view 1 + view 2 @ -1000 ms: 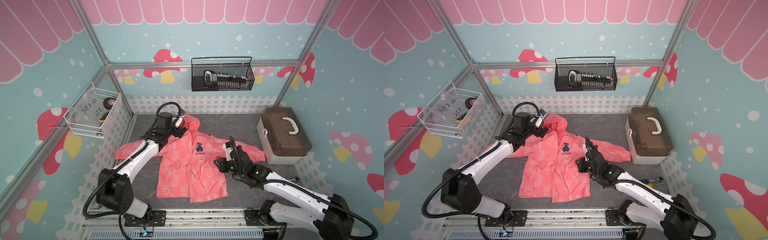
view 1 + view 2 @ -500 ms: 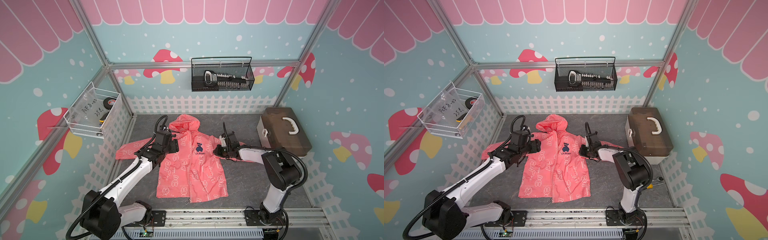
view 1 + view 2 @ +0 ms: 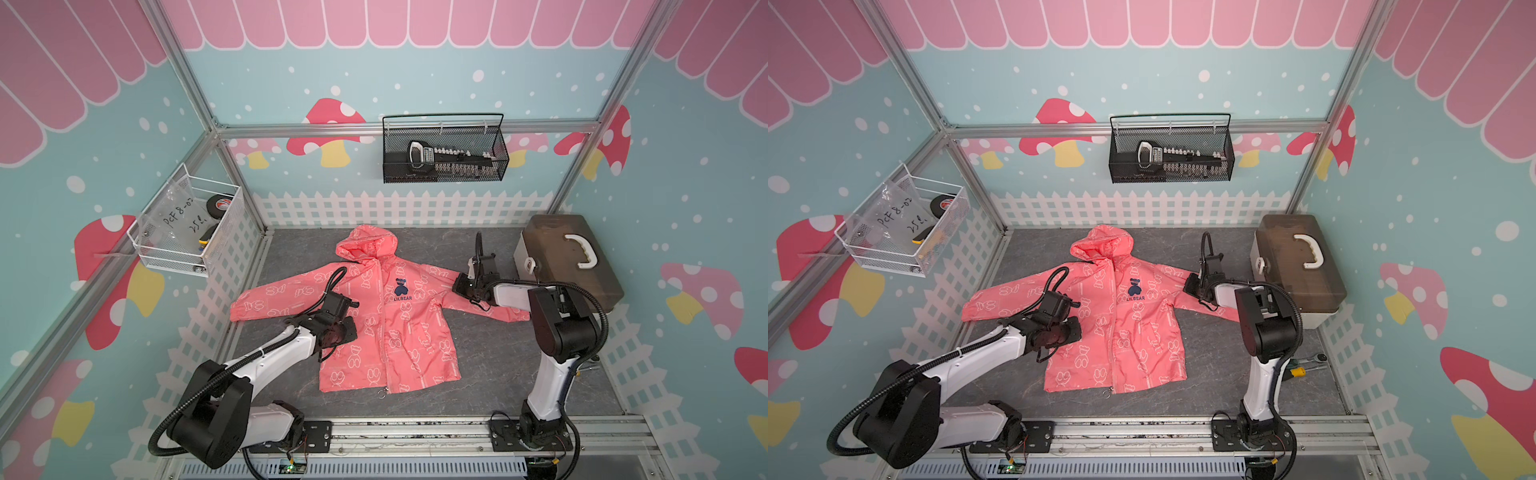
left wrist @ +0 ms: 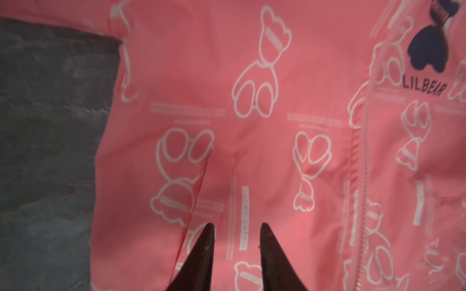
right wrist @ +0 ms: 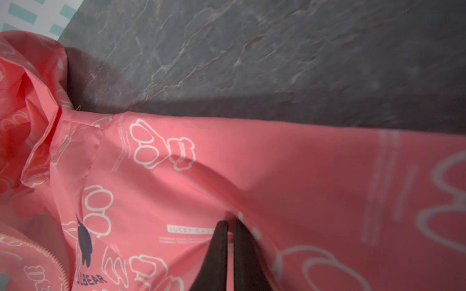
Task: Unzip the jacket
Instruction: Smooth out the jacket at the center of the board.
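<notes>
Top views: jacket (image 3: 399, 332) (image 3: 1125, 332) is seen laid flat, front up, in the middle of the grey worktop (image 3: 498, 353), sleeves spread out to both sides, hood (image 3: 365, 245) toward the back fence. A small metal ring (image 3: 380, 392) is seen at the hem, at the lower end of the zipper line.

Left end effector (image 4: 236, 229) is held over the front panel on the robot's left of the zipper (image 4: 363, 176), beside a slanted pocket seam. Its fingers (image 4: 204, 252) are spread with a clear gap, and only flat fabric is seen between them. Whether the tips touch the cloth cannot be told. Zipper teeth are seen in a single row along the stretch shown there.

Right end effector (image 5: 230, 224) is placed on the sleeve near the shoulder on the robot's right (image 3: 461, 286). Its fingers are pressed together on a raised pucker of jacket fabric, with a thin pink sliver caught between them.

A brown case (image 3: 565, 266) with a white handle is seen at the worktop's right edge, apart from the jacket.
</notes>
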Controlling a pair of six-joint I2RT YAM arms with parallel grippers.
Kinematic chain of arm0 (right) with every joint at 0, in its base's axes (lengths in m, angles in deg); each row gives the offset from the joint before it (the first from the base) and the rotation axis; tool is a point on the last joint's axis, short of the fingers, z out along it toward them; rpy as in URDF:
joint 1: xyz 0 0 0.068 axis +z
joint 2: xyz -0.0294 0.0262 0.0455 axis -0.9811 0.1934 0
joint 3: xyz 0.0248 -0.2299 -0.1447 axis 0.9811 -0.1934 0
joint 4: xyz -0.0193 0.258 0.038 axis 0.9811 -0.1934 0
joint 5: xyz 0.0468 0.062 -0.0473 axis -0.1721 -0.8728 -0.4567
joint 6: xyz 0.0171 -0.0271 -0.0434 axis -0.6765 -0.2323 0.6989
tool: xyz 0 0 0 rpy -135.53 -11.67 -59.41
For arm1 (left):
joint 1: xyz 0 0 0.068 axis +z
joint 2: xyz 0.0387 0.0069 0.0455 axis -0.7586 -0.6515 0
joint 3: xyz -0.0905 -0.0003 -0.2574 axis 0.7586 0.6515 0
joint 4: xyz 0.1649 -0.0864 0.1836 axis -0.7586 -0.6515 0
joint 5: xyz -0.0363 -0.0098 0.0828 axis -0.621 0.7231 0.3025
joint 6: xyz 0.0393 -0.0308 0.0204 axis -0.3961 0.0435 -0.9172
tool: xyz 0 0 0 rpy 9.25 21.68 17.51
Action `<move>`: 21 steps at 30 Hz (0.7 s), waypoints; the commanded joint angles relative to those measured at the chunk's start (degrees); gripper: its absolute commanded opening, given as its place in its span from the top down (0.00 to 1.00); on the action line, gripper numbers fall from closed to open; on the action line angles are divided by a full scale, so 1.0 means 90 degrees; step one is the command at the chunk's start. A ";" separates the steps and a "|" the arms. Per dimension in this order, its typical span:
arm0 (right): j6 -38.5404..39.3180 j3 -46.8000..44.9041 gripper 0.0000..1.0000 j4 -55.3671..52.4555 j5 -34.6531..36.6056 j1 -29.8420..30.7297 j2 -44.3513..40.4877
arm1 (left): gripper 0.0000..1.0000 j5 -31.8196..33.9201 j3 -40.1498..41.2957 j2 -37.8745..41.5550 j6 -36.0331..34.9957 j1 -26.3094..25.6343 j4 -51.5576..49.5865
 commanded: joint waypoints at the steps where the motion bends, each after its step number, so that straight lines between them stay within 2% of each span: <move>1: 0.0437 -0.0165 0.89 -0.0487 0.0176 -0.0091 -0.0325 | 0.66 -0.0100 0.0103 0.0128 0.0253 -0.0104 -0.0085; 3: 0.0669 -0.0092 0.83 -0.0594 -0.0181 -0.0079 -0.0488 | 0.57 -0.0048 0.0142 0.0369 0.0300 -0.0188 -0.0312; 6: 0.1066 0.0011 0.64 -0.0839 -0.0558 0.0122 -0.0908 | 0.41 0.0158 0.0262 0.1022 0.0557 -0.0396 -0.0804; 9: 0.1541 0.0261 0.51 -0.1472 -0.0618 0.0520 -0.1315 | 0.34 0.0381 0.0516 0.1883 0.1152 -0.0701 -0.1195; 12: 0.1811 0.0394 0.45 -0.1992 -0.0516 0.1021 -0.1660 | 0.32 0.0499 0.0868 0.2731 0.2002 -0.0915 -0.1490; 16: 0.1651 0.0256 0.42 -0.2195 -0.0527 0.1692 -0.2068 | 0.33 0.0446 0.1375 0.3567 0.3031 -0.1176 -0.1714; 21: 0.1199 -0.0064 0.39 -0.2116 -0.0619 0.2570 -0.2334 | 0.34 0.0495 0.1780 0.3811 0.3606 -0.1595 -0.1725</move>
